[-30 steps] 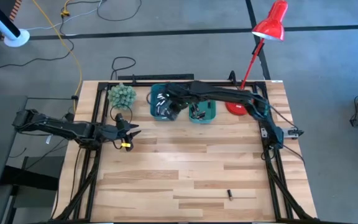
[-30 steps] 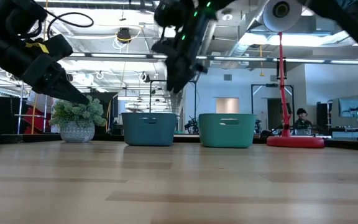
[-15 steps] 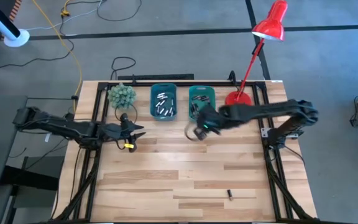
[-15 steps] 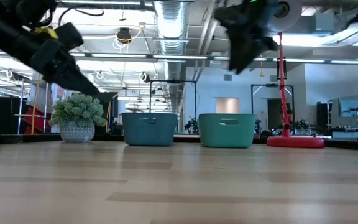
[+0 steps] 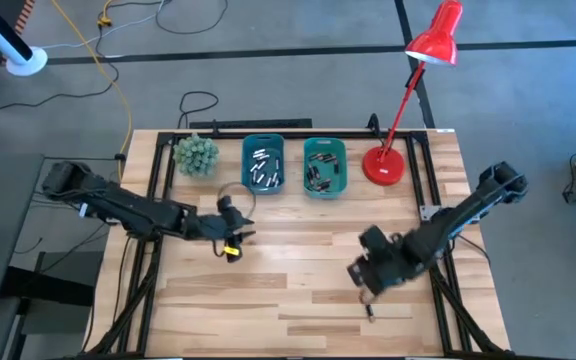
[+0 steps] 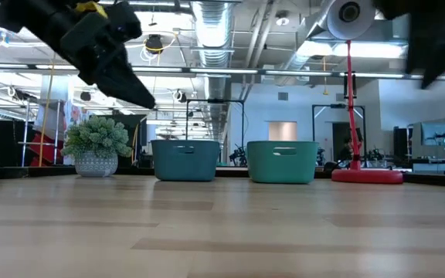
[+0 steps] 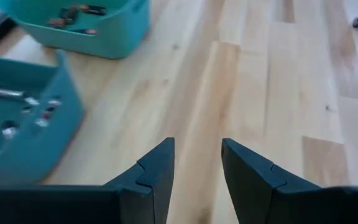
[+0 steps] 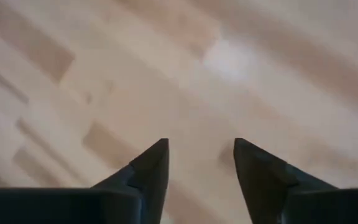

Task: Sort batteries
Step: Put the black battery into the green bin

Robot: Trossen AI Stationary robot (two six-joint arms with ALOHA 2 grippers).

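Bins first: I see two teal ones at the table's back edge, the left bin (image 5: 262, 165) holding silvery batteries (image 5: 261, 168), the right bin (image 5: 325, 167) darker ones. One loose battery (image 5: 370, 313) lies near the front, just beside my right gripper (image 5: 361, 276), fingers spread, empty. Left gripper (image 5: 236, 240), spread too, hangs before the left bin. No writing I can read.
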